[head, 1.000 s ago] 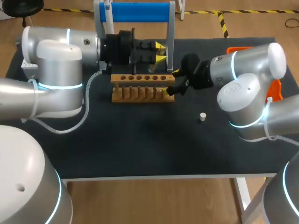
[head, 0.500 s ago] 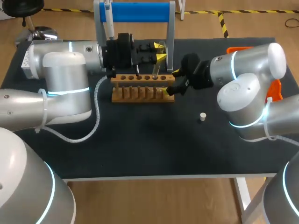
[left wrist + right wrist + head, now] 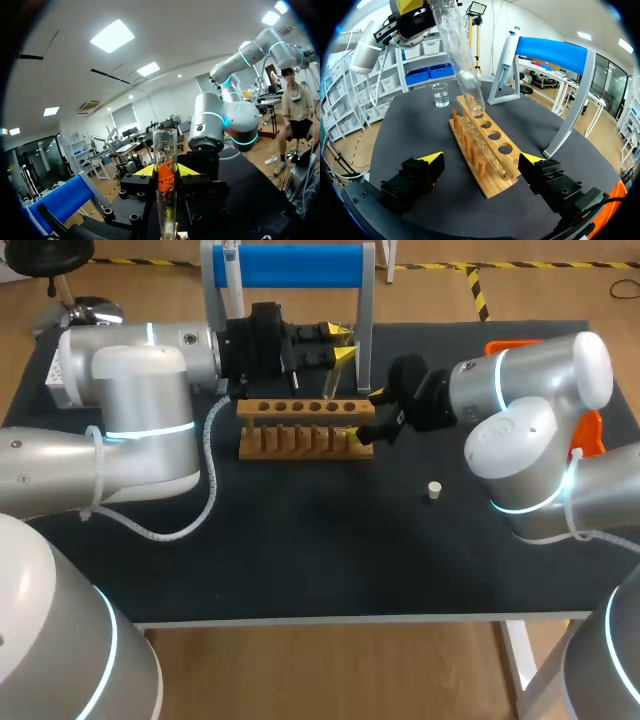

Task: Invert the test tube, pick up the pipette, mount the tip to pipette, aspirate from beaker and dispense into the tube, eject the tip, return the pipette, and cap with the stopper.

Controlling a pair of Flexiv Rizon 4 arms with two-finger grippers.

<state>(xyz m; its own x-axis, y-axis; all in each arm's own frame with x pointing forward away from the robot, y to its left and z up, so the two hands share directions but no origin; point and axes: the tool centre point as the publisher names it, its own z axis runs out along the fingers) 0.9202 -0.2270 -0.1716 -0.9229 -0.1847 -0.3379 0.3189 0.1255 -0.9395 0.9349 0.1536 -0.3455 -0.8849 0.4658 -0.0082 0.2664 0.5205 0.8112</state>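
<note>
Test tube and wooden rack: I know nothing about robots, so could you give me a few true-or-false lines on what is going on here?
1. The left hand is shut on the test tube. True.
2. The test tube sits in a hole of the rack. False: it is held tilted over the rack, with its rounded end out of the holes.
3. The right hand grips the pipette. False: the pipette hangs on the blue stand, and the right hand is open around the rack's end.
4. A beaker stands on the table beyond the rack. True.
5. The stopper closes the tube. False: it lies on the table, and the tube's mouth is open.
</note>
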